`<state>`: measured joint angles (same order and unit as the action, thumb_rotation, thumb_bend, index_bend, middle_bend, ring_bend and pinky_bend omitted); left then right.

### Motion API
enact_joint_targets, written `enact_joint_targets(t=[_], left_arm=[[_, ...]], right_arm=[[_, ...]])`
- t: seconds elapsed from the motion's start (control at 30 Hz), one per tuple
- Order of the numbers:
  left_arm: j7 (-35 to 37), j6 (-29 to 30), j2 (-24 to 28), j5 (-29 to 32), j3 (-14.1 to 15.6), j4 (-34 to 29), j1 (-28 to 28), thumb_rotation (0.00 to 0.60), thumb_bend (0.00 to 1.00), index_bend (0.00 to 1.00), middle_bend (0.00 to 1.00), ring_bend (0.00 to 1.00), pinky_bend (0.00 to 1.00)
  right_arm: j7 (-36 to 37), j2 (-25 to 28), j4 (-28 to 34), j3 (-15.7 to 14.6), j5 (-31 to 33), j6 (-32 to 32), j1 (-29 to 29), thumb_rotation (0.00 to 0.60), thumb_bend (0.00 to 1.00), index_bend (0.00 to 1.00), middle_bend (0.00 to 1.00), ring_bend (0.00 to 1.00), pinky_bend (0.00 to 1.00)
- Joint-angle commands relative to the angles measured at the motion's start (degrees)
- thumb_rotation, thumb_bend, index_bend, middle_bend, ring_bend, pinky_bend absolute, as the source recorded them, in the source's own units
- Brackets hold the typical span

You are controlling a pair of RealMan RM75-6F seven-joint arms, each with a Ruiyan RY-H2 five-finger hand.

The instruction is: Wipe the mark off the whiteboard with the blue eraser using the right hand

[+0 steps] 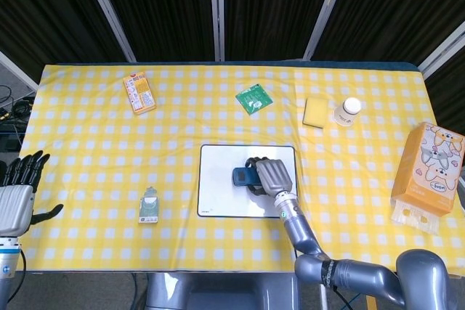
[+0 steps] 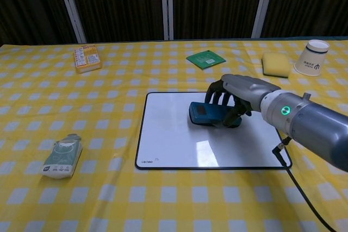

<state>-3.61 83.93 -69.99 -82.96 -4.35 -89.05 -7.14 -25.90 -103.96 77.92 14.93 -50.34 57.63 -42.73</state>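
The whiteboard (image 1: 218, 194) (image 2: 174, 139) lies flat at the table's centre, and its visible surface shows no mark. On it rests the blue eraser (image 1: 243, 176) (image 2: 204, 113), gripped by my right hand (image 1: 267, 176) (image 2: 235, 97), whose fingers curl over the eraser's right side and press it against the board. The part of the board under the hand and eraser is hidden. My left hand (image 1: 18, 194) hangs off the table's left edge with fingers spread and nothing in it; it does not show in the chest view.
An orange packet (image 1: 139, 92) (image 2: 87, 58) lies far left, a green card (image 1: 253, 99) (image 2: 206, 58) behind the board, a yellow sponge (image 1: 317, 112) (image 2: 276, 64) and paper cup (image 1: 348, 112) (image 2: 312, 57) far right. A small pouch (image 1: 149, 205) (image 2: 62, 157) sits near left, a tissue box (image 1: 429, 172) at right.
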Motion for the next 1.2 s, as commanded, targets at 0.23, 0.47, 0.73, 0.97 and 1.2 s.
enact_joint_targets(t=[0.23, 0.47, 0.73, 0.97, 1.2], left_arm=[[0.15, 0.04, 0.15, -0.07, -0.01, -0.18, -0.04, 0.6, 0.0, 0.0, 0.0, 0.0, 0.0], [0.16, 0.08, 0.25, -0.16, 0.0, -0.36, -0.09, 0.6, 0.0, 0.0, 0.0, 0.0, 0.0], [0.63, 0.11, 0.35, 0.04, -0.05, -0.16, -0.02, 0.6, 0.0, 0.0, 0.0, 0.0, 0.0], [1.18, 0.18, 0.55, 0.19, -0.16, 0.08, 0.04, 0.6, 0.0, 0.0, 0.0, 0.0, 0.0], [1.35, 0.37, 0.67, -0.01, -0.11, -0.09, 0.1, 0.6, 0.0, 0.0, 0.0, 0.0, 0.0]], right_arm=[[-0.33, 2.19, 0.42, 0.28, 1.74, -0.06, 0.65, 0.6, 0.56, 0.84, 0.76, 0.74, 0.77], [0.04, 0.34, 1.01, -0.3, 1.04, -0.61, -0.05, 0.6, 0.56, 0.84, 0.76, 0.75, 0.77], [-1.04, -3.21, 2.0, -0.66, -0.6, -0.88, -2.16, 0.6, 0.56, 0.84, 0.76, 0.75, 0.77], [-2.54, -4.19, 1.51, -0.69, -0.17, -0.54, -2.89, 0.6, 0.56, 0.84, 0.76, 0.75, 0.77], [-2.26, -3.72, 0.01, -0.68, 0.04, 0.21, -2.25, 0.6, 0.56, 0.84, 0.76, 0.75, 0.77]])
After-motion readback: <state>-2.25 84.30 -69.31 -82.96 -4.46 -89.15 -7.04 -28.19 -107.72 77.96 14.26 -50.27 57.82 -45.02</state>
